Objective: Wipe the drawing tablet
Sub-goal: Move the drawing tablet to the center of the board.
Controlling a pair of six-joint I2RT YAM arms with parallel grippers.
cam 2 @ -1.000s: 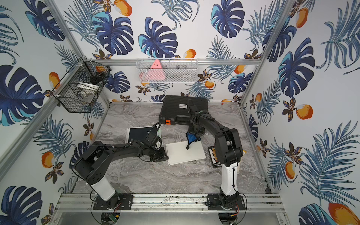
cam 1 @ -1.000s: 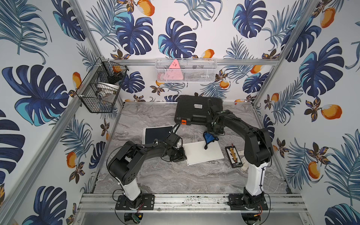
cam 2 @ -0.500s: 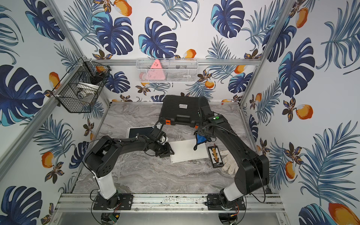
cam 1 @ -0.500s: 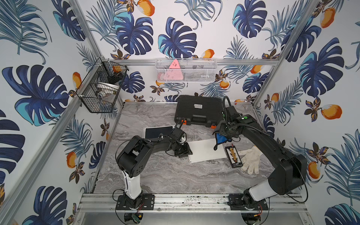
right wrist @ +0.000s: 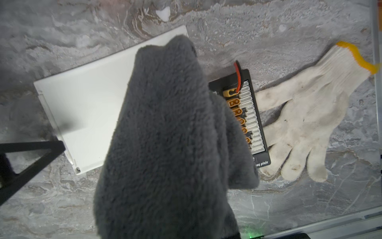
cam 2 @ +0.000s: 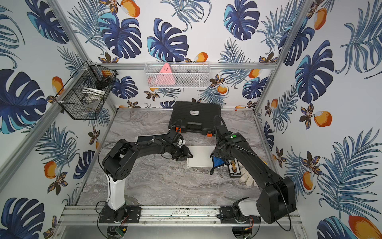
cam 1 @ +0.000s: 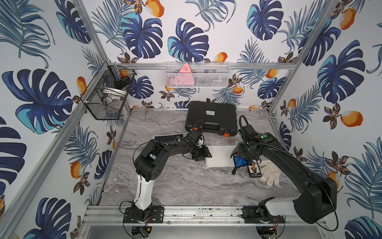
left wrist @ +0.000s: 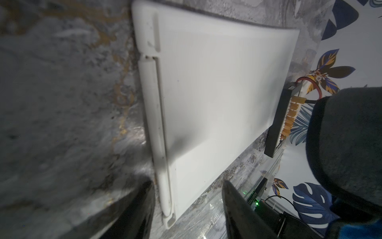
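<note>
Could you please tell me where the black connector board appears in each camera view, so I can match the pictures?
In a top view: the connector board lies right of centre, between drawing tablet and glove.
In a top view: the same spot, right of centre.
Left wrist: right of the middle, seen edge-on.
Right wrist: centre, partly behind the grey cloth.
Shared landmark: the white drawing tablet, next to the board everywhere.
</note>
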